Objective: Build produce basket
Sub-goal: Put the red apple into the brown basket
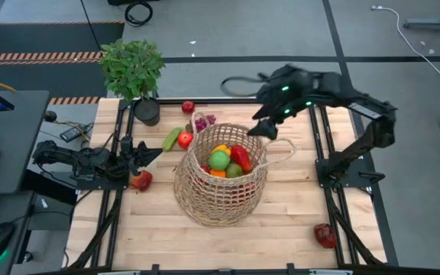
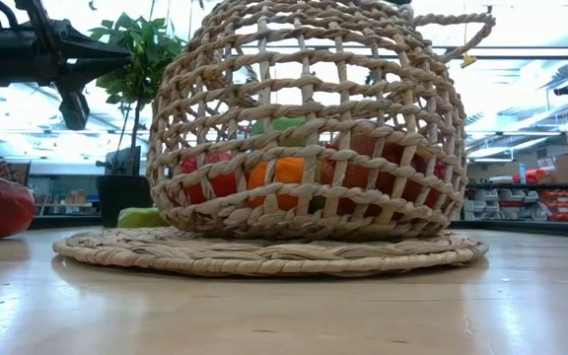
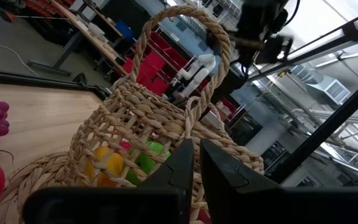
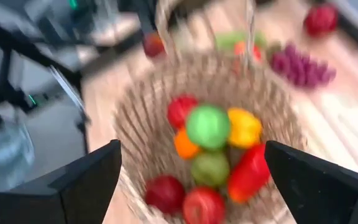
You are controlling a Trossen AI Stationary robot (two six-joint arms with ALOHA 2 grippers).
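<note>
A round wicker basket (image 1: 221, 177) stands near the middle of a pale wooden table (image 1: 296, 221), its mouth up, with one loop handle (image 1: 281, 150) swung out toward the right arm's side and the other handle (image 1: 198, 122) toward the far left. From above, its load shows plainly: a green apple (image 1: 219, 160), a red pepper (image 1: 241, 157), an orange (image 1: 217, 173) and a yellow fruit (image 1: 221, 148) piled inside. The table-height camera adds what the overhead hides, a flat woven mat (image 2: 264, 252) under the basket, and shows the fruit only as patches of colour behind the open weave. Still out on the table are a green cucumber (image 1: 172, 139) lying aslant with its long axis running from the near left to the far right, a red apple (image 1: 185, 140) just beside it, purple grapes (image 1: 205, 120) at the basket's far rim, a small red fruit (image 1: 188, 107) farther back, a red fruit (image 1: 141, 180) near the left arm, and a dark red fruit (image 1: 325, 235) alone at the near right. The right gripper (image 1: 263, 126) hangs over the basket's far right rim, its fingers spread wide and empty; its wrist camera looks straight down into the produce. The left gripper (image 1: 145, 155) waits well above the table's left side, jaws clenched on nothing, pointing at the basket. A potted plant (image 1: 133, 69) stands at the far left corner.
</note>
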